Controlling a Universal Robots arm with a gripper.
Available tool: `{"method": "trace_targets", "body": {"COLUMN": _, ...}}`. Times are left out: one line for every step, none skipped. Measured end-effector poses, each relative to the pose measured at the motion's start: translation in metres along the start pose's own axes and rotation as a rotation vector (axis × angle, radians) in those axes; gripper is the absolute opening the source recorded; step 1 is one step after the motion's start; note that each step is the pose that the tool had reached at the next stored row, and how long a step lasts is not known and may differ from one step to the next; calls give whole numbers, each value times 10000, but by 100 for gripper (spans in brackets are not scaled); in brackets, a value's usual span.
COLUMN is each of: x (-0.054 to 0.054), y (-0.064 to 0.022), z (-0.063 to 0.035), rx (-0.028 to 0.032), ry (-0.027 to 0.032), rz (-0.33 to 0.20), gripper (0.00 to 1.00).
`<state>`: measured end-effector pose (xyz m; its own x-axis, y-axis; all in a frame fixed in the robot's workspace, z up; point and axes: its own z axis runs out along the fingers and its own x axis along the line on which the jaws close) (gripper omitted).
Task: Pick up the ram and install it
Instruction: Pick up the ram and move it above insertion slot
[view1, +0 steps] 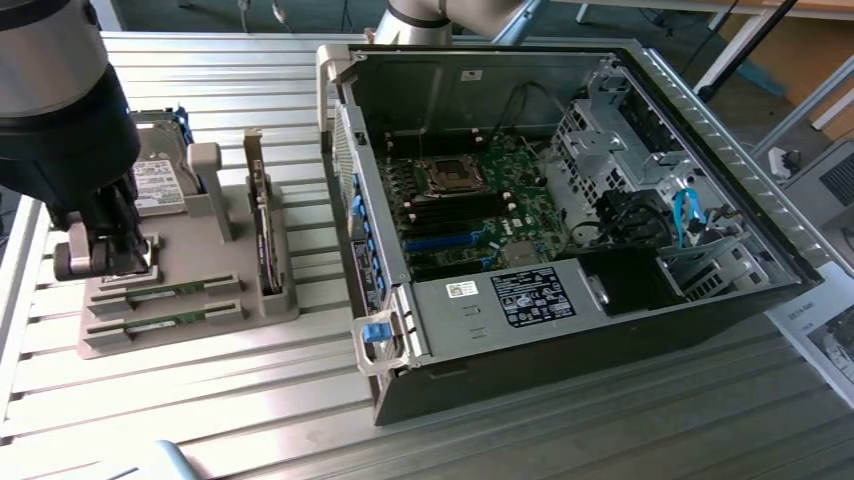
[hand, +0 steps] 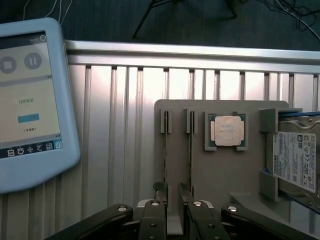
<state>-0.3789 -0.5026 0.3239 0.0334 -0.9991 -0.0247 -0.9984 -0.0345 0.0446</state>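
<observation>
Two green ram sticks (view1: 171, 291) (view1: 167, 322) lie in slots of the grey holder (view1: 200, 335) at the exterior view's left. The wrist view sees them edge-on as two thin parallel strips (hand: 165, 150) (hand: 190, 150). My gripper (view1: 127, 262) (hand: 173, 200) hangs low over the holder at one end of the sticks. It is open, its dark fingertips (hand: 159, 189) stand apart beside the strips, and nothing is held. The open computer case (view1: 694, 110) with its green motherboard (view1: 467, 215) lies at the exterior view's right.
On the holder are also a square silver processor (hand: 229, 131), a hard drive (hand: 297, 160) (view1: 160, 180) and an upright expansion card (view1: 267, 240). A blue-framed tablet (hand: 30, 100) lies on the ribbed metal table (view1: 200, 420). Papers (view1: 827, 335) lie right of the case.
</observation>
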Motion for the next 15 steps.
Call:
{"method": "trace_targets", "body": {"x": 10, "y": -1, "z": 23, "rx": 1, "ry": -1, "rz": 0, "gripper": 24}}
{"method": "trace_targets", "body": {"x": 24, "y": -2, "z": 55, "rx": 0, "ry": 0, "rz": 0, "gripper": 24}}
{"method": "trace_targets", "body": {"x": 35, "y": -3, "z": 85, "rx": 0, "ry": 0, "rz": 0, "gripper": 24}}
{"method": "trace_targets", "body": {"x": 42, "y": -3, "z": 104, "rx": 0, "ry": 0, "rz": 0, "gripper": 24}}
{"method": "trace_targets", "body": {"x": 47, "y": -4, "z": 123, "rx": 1, "ry": -1, "rz": 0, "gripper": 24}}
{"method": "trace_targets", "body": {"x": 53, "y": -5, "z": 141, "rx": 2, "ry": -1, "rz": 0, "gripper": 24}}
{"method": "trace_targets", "body": {"x": 60, "y": -5, "z": 167, "rx": 1, "ry": 0, "rz": 1, "gripper": 24}}
{"method": "trace_targets", "body": {"x": 67, "y": -6, "z": 186, "rx": 1, "ry": -1, "rz": 0, "gripper": 24}}
{"method": "trace_targets", "body": {"x": 72, "y": -7, "z": 203, "rx": 1, "ry": -1, "rz": 0, "gripper": 24}}
{"method": "trace_targets", "body": {"x": 77, "y": -7, "z": 221, "rx": 0, "ry": 0, "rz": 1, "gripper": 24}}
{"method": "trace_targets", "body": {"x": 78, "y": -7, "z": 227, "rx": -1, "ry": 0, "rz": 1, "gripper": 24}}
{"method": "trace_targets", "body": {"x": 78, "y": -7, "z": 228, "rx": -2, "ry": 1, "rz": 1, "gripper": 24}}
{"method": "trace_targets", "body": {"x": 78, "y": -7, "z": 228, "rx": -3, "ry": 2, "rz": 1, "gripper": 24}}
{"method": "trace_targets", "body": {"x": 78, "y": -8, "z": 230, "rx": -2, "ry": 1, "rz": 0, "gripper": 24}}
{"method": "trace_targets", "body": {"x": 79, "y": -8, "z": 231, "rx": -1, "ry": -1, "rz": 0, "gripper": 24}}
